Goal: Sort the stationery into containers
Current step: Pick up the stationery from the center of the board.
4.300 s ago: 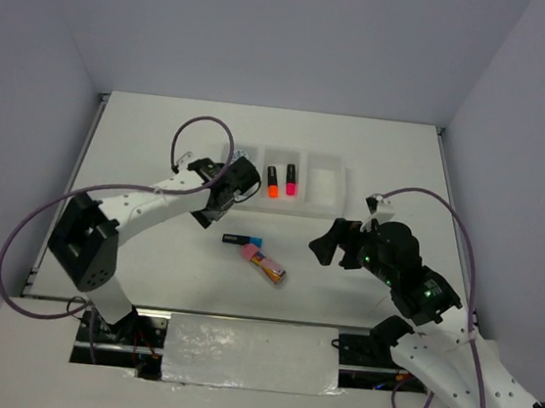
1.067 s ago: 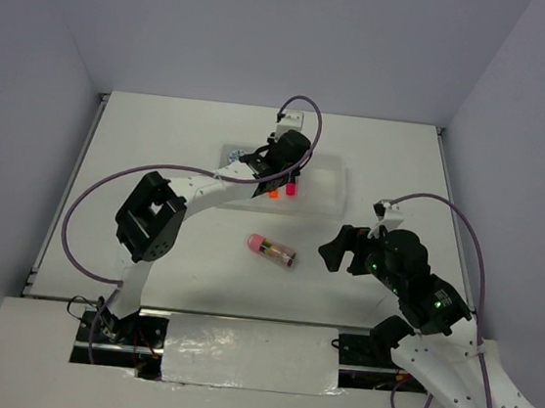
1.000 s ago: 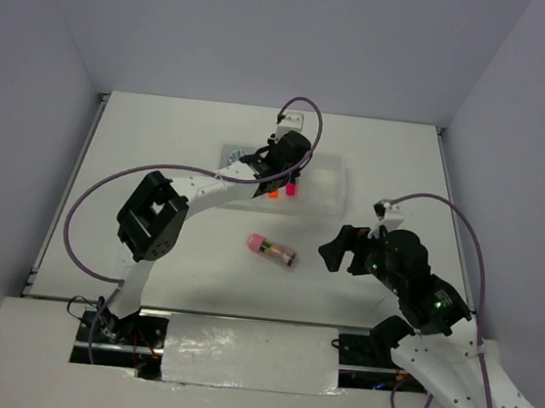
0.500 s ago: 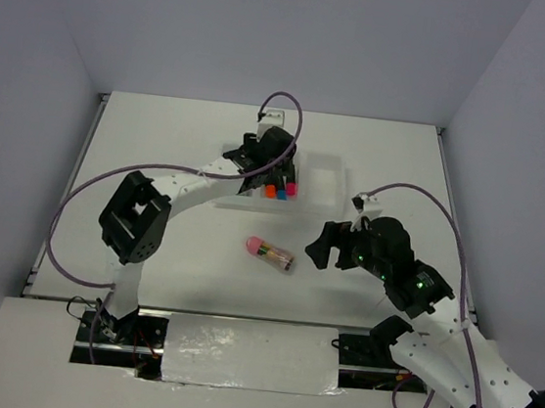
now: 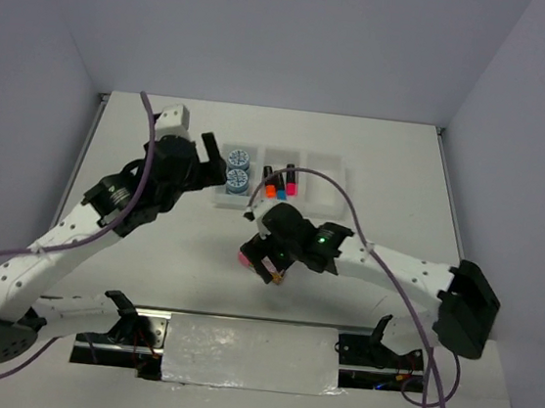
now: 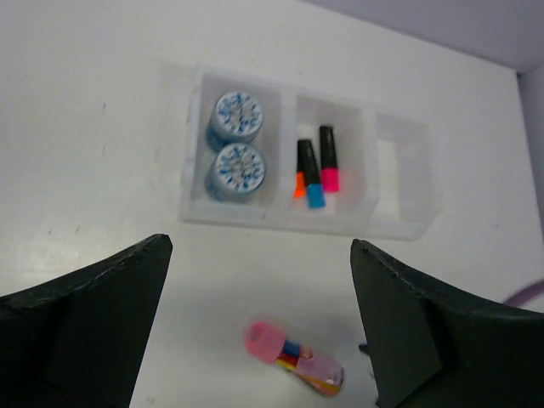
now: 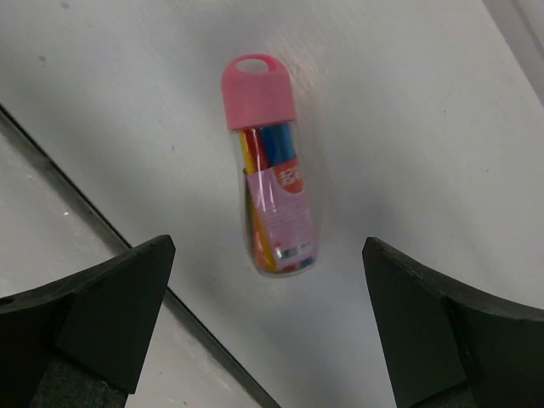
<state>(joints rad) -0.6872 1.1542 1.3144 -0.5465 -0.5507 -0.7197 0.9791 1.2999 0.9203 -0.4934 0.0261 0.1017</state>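
Note:
The white tray (image 5: 323, 208) holds two blue-white discs (image 5: 239, 167) in its left compartment and three black markers (image 5: 280, 183) with orange, blue and pink caps in the middle one. Its right compartment is bare. The left wrist view shows the tray (image 6: 399, 183), discs (image 6: 237, 142) and markers (image 6: 314, 166). The pink-capped bundle (image 7: 270, 187) lies on the table in front of the tray (image 6: 293, 367). My right gripper (image 5: 266, 258) (image 7: 268, 246) is open right above it, the fingers either side. My left gripper (image 5: 215, 166) (image 6: 259, 246) is open and empty, left of the tray.
The table's front edge (image 7: 93, 204), a dark seam, runs just beside the bundle. Grey walls stand on three sides. The right arm's purple cable (image 5: 351, 208) arcs over the tray's right end.
My left arm has drawn back from above the tray to its left, uncovering the discs. My right arm has swung left and now hangs over the bundle. The bundle has moved a little toward the table's front edge.

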